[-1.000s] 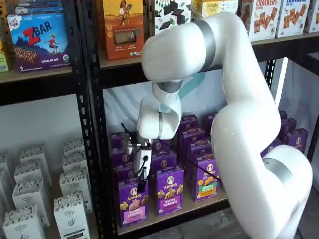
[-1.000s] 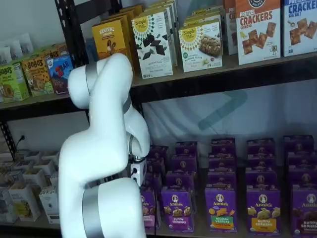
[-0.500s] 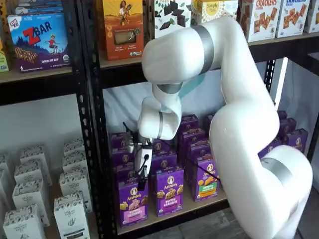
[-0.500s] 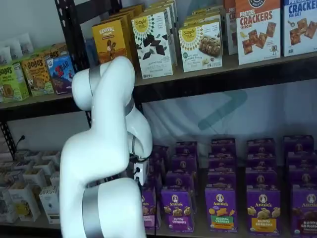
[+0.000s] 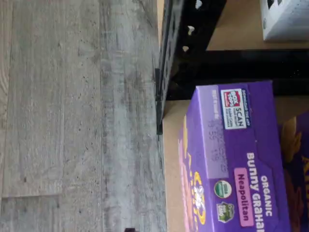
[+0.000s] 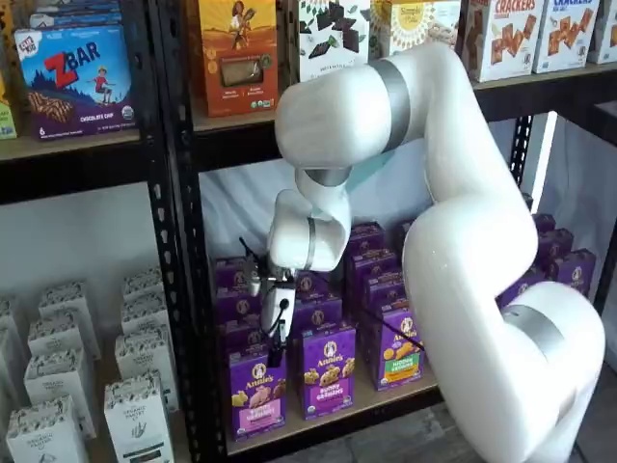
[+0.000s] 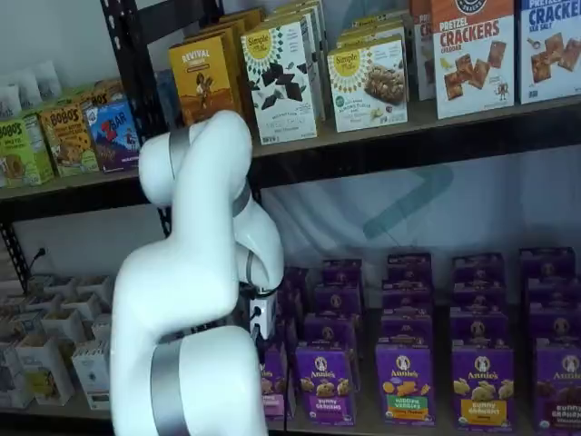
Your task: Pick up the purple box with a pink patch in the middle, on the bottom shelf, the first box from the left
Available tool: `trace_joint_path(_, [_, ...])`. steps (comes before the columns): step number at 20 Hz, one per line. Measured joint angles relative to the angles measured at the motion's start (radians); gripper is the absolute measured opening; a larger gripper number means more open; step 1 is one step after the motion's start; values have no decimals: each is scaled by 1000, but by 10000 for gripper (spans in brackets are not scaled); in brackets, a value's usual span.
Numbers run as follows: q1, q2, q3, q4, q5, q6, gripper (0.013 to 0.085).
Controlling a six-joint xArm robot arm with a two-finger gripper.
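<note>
**Purple carton under my gripper, nothing in hand**

White and bulky, my arm [image 6: 463, 241] is filling part of the space in front of the black rack in both shelf views, bending down from the right towards the lower bay. The grey plank floor [image 5: 72, 121] is taking up half of the wrist view, running beside a black perforated upright [image 5: 169, 53].

The bottom shelf [image 6: 333, 417], a tan board edged by a black beam, is carrying rows of purple cartons. The purple box [image 6: 257, 394] is standing upright at the front of the row nearest the black upright [image 6: 183, 289], with a pink patch showing low on its front. A purple carton with a purple-white label [image 6: 328, 371] is standing just beside it on its other side. In the wrist view I am looking down on the purple box's top panel [image 5: 231, 159], where a pink "Neapolitan" tag and a scan label are showing, and the bare shelf board [image 5: 171, 169] is lying between the box and the beam.

My gripper [image 6: 275, 355] is hanging just over the top of the purple box, pointing down. Its black fingers are showing side-on, so no gap is visible between them, but the jaws are standing at their widest and they are gripping nothing. The box is resting on the board.
</note>
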Motion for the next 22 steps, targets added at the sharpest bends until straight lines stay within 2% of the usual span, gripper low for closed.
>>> trace_joint_path(13, [-12, 49, -54, -50, 3, 34, 850])
trace_joint_path(22, [-12, 77, -81, -96, 4, 75, 850])
